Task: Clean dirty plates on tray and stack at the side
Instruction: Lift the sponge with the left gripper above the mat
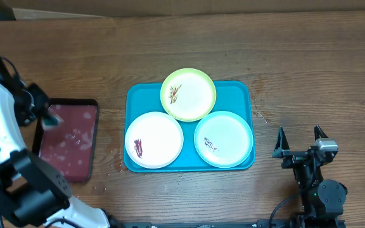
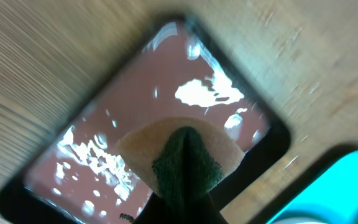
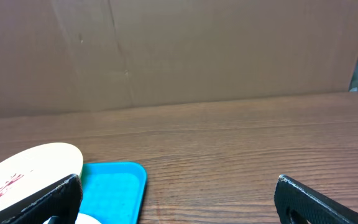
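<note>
Three plates lie on the teal-blue tray [image 1: 141, 95]: a yellow-green plate [image 1: 189, 95] at the back, a white plate [image 1: 155, 139] at front left with a reddish smear, a pale mint plate [image 1: 224, 138] at front right with a small dark smear. My left gripper [image 1: 48, 117] is shut on a sponge [image 2: 185, 155] with a tan body and dark green scrub side, held just above the wet dark red tray [image 1: 75, 142]. My right gripper [image 1: 300, 152] is open and empty right of the blue tray, which also shows in the right wrist view [image 3: 114, 186] with the yellow-green plate's rim [image 3: 36, 165].
The dark red black-rimmed tray [image 2: 104, 124] holds water droplets and sits left of the blue tray. Bare wooden table [image 1: 309, 76] lies to the right and behind. A cardboard wall [image 3: 197, 50] stands at the table's far edge.
</note>
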You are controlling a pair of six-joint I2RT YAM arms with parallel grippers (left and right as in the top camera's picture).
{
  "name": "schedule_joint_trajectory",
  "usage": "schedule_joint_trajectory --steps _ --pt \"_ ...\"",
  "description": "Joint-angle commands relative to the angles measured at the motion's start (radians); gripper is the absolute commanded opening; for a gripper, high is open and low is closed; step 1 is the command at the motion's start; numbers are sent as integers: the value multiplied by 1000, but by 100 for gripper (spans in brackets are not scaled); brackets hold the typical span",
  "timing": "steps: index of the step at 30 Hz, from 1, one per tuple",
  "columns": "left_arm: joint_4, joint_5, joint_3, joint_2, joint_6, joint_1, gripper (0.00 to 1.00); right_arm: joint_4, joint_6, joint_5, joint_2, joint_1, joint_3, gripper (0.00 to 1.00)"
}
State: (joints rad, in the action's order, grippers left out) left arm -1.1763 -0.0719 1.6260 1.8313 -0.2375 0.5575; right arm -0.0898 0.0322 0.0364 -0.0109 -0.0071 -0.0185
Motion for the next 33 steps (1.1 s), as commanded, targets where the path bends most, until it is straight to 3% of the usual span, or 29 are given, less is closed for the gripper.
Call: schedule_joint_trajectory --steps 1,9,16,22,33 --pt "14 166 52 -93 -110 -26 4 6 -3 -10 8 -5 10 100" --pt "69 471 -98 -84 -149 -161 4 6 -3 -10 8 -5 10 100" --pt "126 874 -207 -84 -253 -251 4 6 -3 -10 8 -5 10 100" --pt "149 890 -207 -84 -152 -273 4 6 -3 -10 8 -5 10 100" --pt "176 891 -207 -84 -143 -325 4 6 -3 -10 8 -5 10 100"
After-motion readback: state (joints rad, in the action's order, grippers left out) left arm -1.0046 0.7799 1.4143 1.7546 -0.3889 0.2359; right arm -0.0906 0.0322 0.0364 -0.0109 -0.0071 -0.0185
